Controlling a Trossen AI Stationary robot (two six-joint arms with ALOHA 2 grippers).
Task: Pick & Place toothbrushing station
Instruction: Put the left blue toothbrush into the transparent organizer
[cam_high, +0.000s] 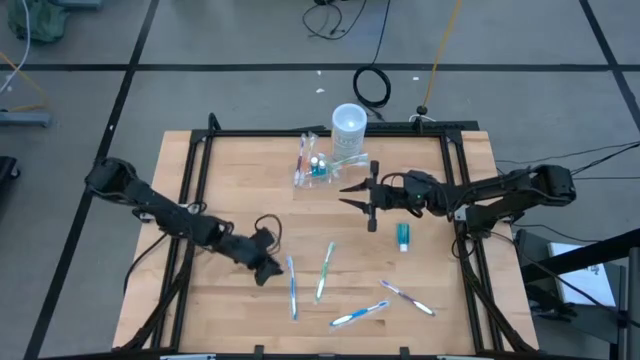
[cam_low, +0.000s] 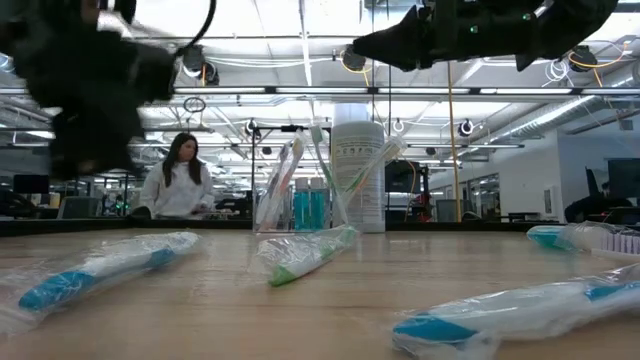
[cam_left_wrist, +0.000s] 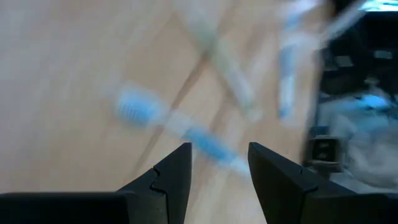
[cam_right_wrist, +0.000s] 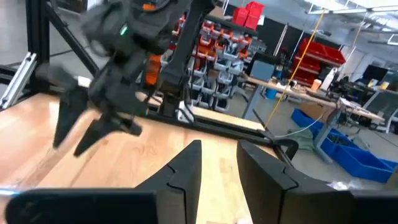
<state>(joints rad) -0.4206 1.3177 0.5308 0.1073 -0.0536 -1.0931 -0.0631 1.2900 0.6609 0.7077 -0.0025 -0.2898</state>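
Left tool (cam_high: 266, 268) open, empty, above blue toothbrush (cam_high: 291, 286). Right tool (cam_high: 347, 194) open, empty, beside toothbrushing station (cam_high: 318, 166).

Overhead looks down at a slant; low camera level across table (cam_high: 240, 170).

Table (cam_high: 220, 180): seen from above, with the clock face centred on it.
Toothbrushing station (cam_high: 318, 165): placed toward 12 o'clock, near the far edge.
Cup (cam_high: 348, 124): set just beside the station, at its 1 o'clock side.
Right gripper (cam_high: 352, 192): found just past the station, toward 4 o'clock of it, apart from it.
Small tube (cam_high: 403, 236): laid toward 3 o'clock of centre.
Left gripper (cam_high: 268, 268): positioned toward 7 o'clock.
Toothbrushes: one (cam_high: 292, 288) lies just beside the left gripper; another (cam_high: 325, 270) at 6 o'clock; two more (cam_high: 360, 314) (cam_high: 407, 297) toward 5 o'clock.
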